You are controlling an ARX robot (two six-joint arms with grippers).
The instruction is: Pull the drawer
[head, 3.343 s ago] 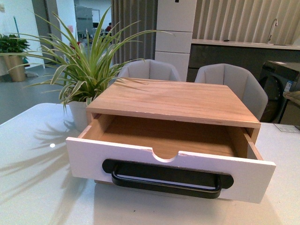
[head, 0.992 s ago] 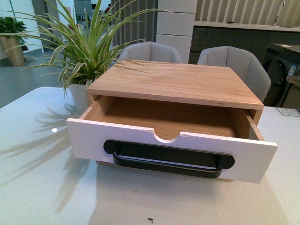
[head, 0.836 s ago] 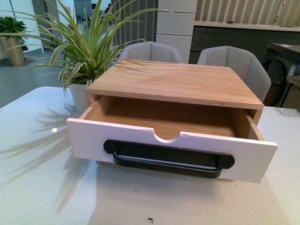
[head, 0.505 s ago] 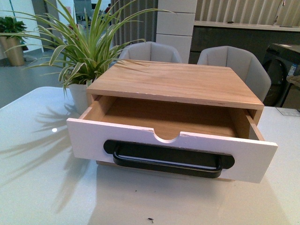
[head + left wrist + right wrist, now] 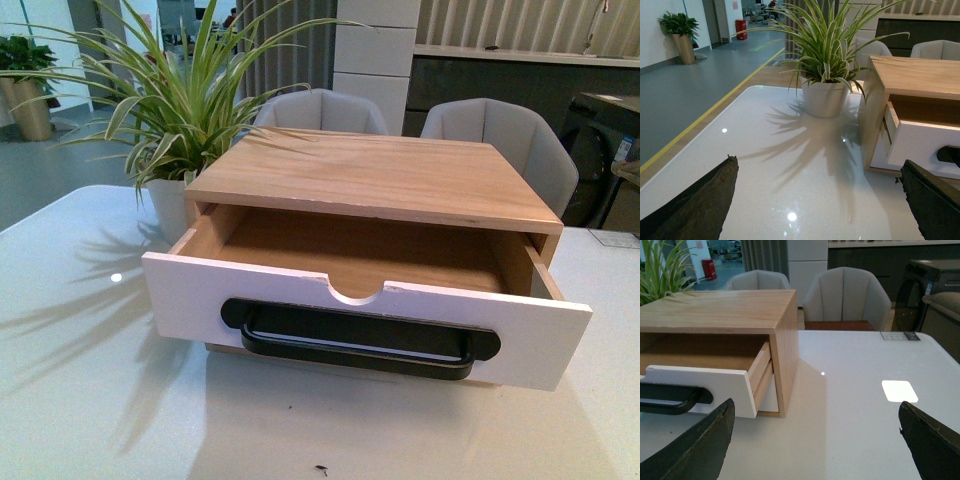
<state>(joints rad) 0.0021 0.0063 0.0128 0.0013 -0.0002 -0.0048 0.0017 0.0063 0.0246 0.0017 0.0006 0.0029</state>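
Note:
The drawer (image 5: 200, 295) stands pulled well out of its light-wood cabinet (image 5: 380, 178), white front toward me, with a long black bar handle (image 5: 355, 340) and a half-round notch in the upper edge. Its inside is bare wood. Neither arm shows in the front view. My left gripper (image 5: 817, 200) is open over the white table, left of the cabinet, with the drawer's corner (image 5: 925, 145) in its view. My right gripper (image 5: 815, 440) is open over the table on the cabinet's right side, the handle's end (image 5: 670, 397) in its view. Both hold nothing.
A potted spider plant (image 5: 170, 120) stands at the cabinet's back left, close to its side (image 5: 825, 95). Two grey chairs (image 5: 500, 140) sit behind the white table (image 5: 90, 400). Past the table's left edge the floor drops away (image 5: 685, 100).
Since 3.3 s ago the front view has tilted a little downward; over the last second nothing has moved. The drawer stays out the same distance.

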